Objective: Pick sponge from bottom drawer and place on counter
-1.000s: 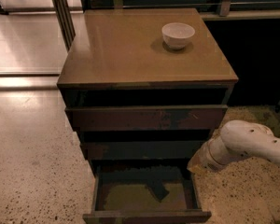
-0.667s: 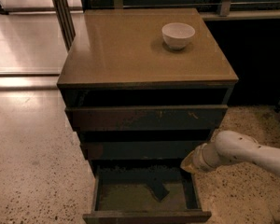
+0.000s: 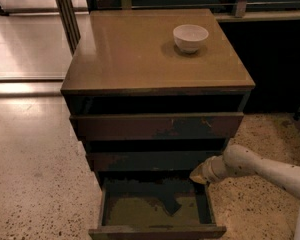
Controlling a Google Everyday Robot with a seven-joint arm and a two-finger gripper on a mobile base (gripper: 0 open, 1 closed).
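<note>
Tabletop (image 3: 135, 54): carries white bowl (image 3: 190, 36) at back right, no sponge yet.
Bottom drawer (image 3: 155, 231): pulled open.
Arm (image 3: 260, 166): has swung in from right over last second, lower and closer to cabinet.
Claw (image 3: 197, 175): now at drawer's upper right corner, above opening; open or closed, cannot tell.
Sponge (image 3: 170, 203): dark patch on drawer floor, centre-right, untouched.
Judgement: approach under way; descent and grasp remain.

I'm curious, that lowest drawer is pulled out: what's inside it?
Inside the bottom drawer, a small dark sponge lies on the olive floor, right of centre. The back is shadowed beneath the drawer above, so that part cannot be seen. The gripper hovers by its right rear corner.
</note>
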